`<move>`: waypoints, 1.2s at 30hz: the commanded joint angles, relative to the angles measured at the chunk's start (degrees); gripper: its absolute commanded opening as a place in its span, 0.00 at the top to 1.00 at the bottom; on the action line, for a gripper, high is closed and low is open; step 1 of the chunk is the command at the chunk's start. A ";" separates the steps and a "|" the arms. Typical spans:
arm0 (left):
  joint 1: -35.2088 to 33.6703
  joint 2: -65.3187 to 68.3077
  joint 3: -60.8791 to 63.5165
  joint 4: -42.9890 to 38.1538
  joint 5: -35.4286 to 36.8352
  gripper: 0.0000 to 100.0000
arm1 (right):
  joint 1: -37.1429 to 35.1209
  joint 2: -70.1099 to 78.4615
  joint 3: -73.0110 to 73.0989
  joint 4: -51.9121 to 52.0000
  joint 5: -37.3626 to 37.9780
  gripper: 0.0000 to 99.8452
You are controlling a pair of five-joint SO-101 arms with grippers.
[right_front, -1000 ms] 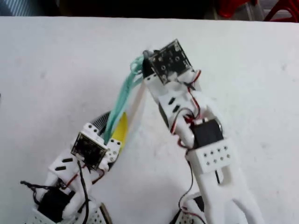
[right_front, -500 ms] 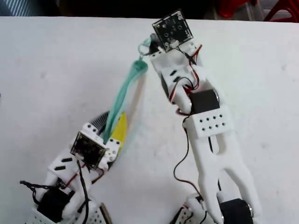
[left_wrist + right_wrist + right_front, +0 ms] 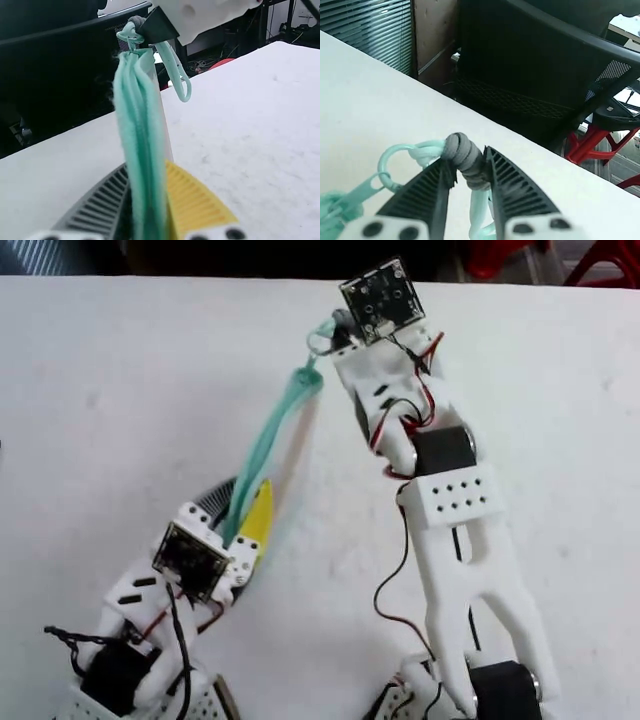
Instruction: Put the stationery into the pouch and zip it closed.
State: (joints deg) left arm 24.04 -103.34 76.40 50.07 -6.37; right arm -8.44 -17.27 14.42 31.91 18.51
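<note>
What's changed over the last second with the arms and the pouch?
The right gripper, shut on the zipper cord's grey knot, pulled away toward the far edge of the table, drawing the teal pouch out straighter. The left gripper stayed put, clamped on the pouch's near end.

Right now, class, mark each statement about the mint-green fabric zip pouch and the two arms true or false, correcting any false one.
1. The right gripper is shut on the grey knotted cord at the zip pull. True.
2. The mint-green fabric pouch lies flat and untouched on the white table. False: it is held between the two grippers.
3. The left gripper has one yellow finger and one grey finger. True.
4. Both grippers clamp the same end of the pouch. False: they are at opposite ends.
</note>
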 commanded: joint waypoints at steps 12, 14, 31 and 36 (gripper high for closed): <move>0.22 0.40 0.18 3.96 -0.62 0.98 | 15.43 6.02 -5.01 -5.05 3.78 0.98; 0.22 0.40 0.18 3.96 -0.62 0.98 | 15.43 5.85 -5.01 -5.14 3.78 0.98; 0.22 0.40 0.35 3.60 -0.44 0.98 | 7.60 -10.86 -5.71 22.11 2.99 0.70; 0.22 0.40 0.35 3.60 -0.44 0.98 | 5.49 -21.23 -5.63 31.34 3.78 0.71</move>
State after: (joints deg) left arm 24.48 -103.43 76.31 52.00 -6.37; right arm -1.67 -32.22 11.16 58.90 21.76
